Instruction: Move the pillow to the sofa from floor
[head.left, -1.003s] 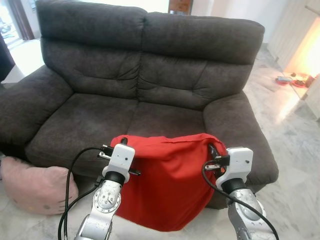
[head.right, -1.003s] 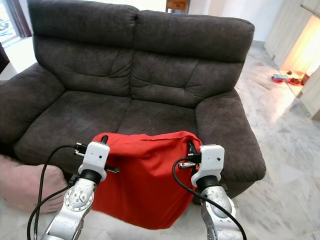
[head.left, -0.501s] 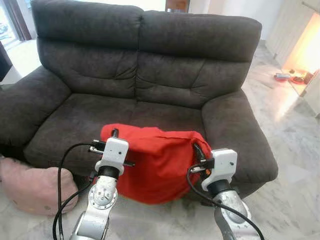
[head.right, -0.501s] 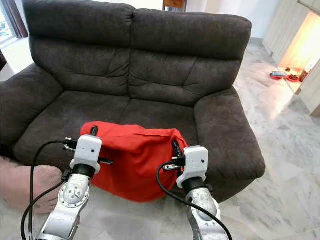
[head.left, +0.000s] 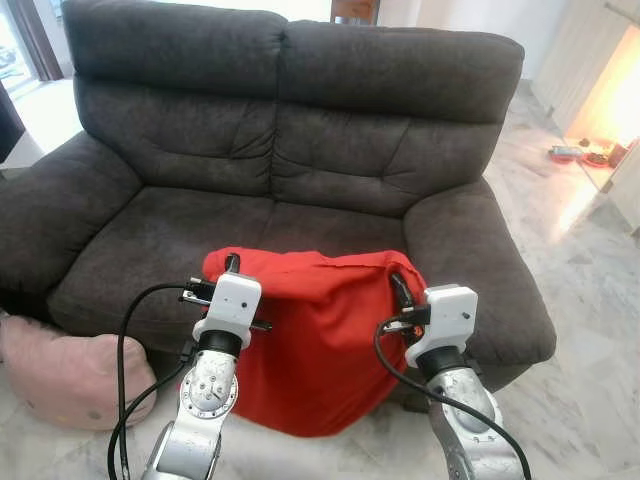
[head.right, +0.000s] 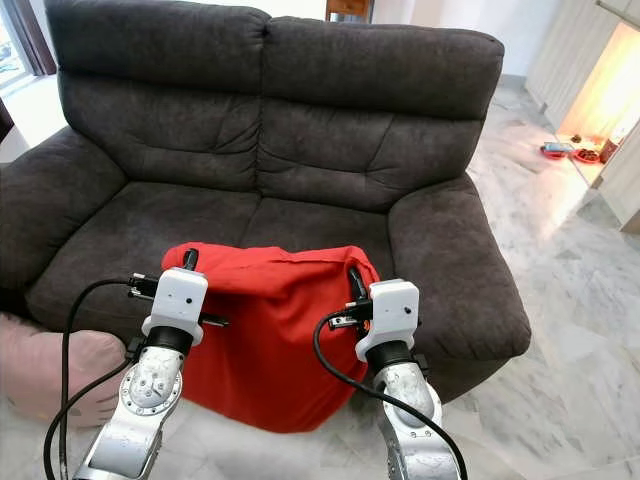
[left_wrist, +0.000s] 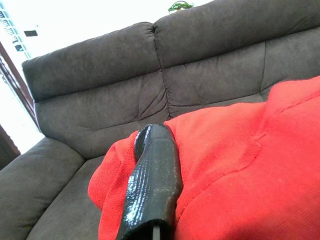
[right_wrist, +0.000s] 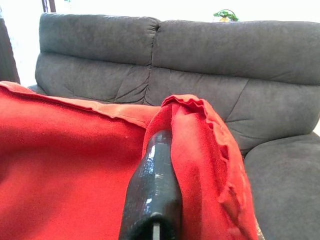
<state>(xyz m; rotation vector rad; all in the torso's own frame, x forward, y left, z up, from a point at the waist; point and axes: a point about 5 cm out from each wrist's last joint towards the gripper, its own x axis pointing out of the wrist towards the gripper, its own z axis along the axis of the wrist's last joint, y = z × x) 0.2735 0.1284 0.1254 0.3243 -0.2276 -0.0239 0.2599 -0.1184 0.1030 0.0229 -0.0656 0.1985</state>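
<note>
A red pillow (head.left: 320, 340) hangs between my two grippers, in front of the seat edge of a dark grey two-seat sofa (head.left: 300, 130). My left gripper (head.left: 230, 268) is shut on the pillow's upper left corner. My right gripper (head.left: 398, 290) is shut on the upper right corner. The pillow's top edge is level with the seat cushion (head.left: 170, 235) and its lower part droops towards the floor. In the left wrist view, one black finger (left_wrist: 152, 185) lies against the red fabric (left_wrist: 240, 170). In the right wrist view, the fabric (right_wrist: 65, 165) folds over a black finger (right_wrist: 154, 185).
A pink pillow (head.left: 70, 370) lies on the marble floor (head.left: 590, 300) by the sofa's left front corner. Small red items (head.left: 570, 153) sit on the floor far right. The sofa's armrests (head.left: 470, 260) flank the seat.
The camera has shifted slightly. The pillow rose and moved towards the seat half a second ago, and now droops a little lower again. Both grippers keep their hold.
</note>
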